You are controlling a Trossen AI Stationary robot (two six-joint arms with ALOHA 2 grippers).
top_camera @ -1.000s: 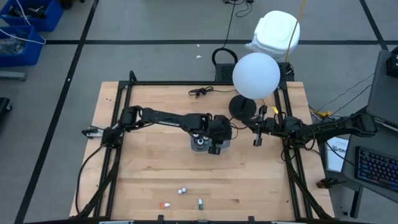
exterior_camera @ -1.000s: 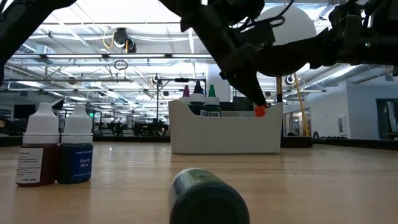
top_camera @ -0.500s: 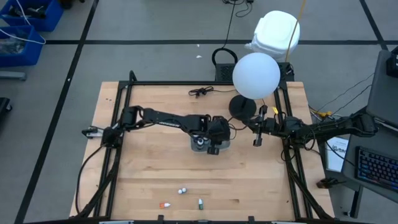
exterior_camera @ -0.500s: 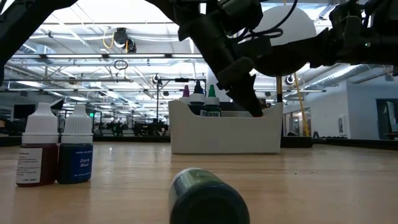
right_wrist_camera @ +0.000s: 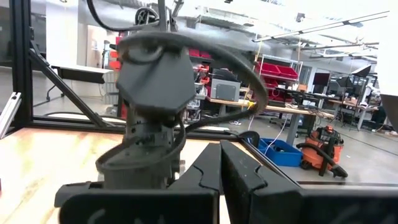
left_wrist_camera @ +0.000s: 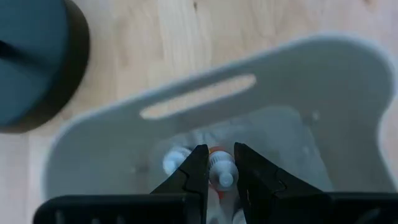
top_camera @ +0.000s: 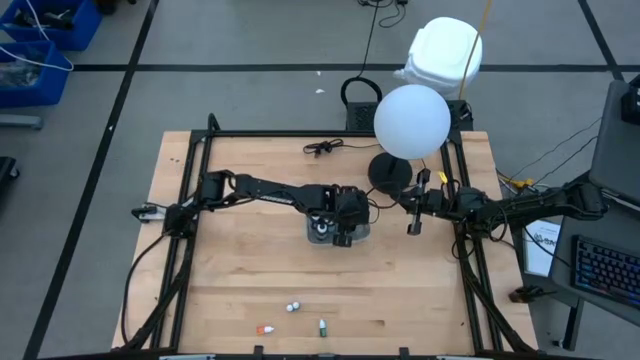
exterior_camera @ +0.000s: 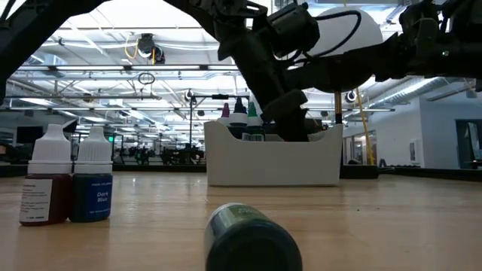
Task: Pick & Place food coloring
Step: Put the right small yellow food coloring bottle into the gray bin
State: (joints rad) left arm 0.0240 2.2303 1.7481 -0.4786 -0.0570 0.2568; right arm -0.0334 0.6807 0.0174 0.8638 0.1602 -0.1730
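Left pincer (left_wrist_camera: 221, 171) pinching an orange bottle (left_wrist_camera: 220, 173) down inside the tray (left_wrist_camera: 348, 81); release it tilted and it topples its neighbours.

bright, even overhead light, glare from the ceiling lights (exterior_camera: 188, 34) in the low view. the near bottle (exterior_camera: 252, 237) and the left wrist view are blurred.

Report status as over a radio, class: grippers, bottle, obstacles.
Left gripper shut on orange bottle, down inside the grey tray. Right gripper shut, idle above table, right of middle. Other bottles crowd the tray; nothing blocking.
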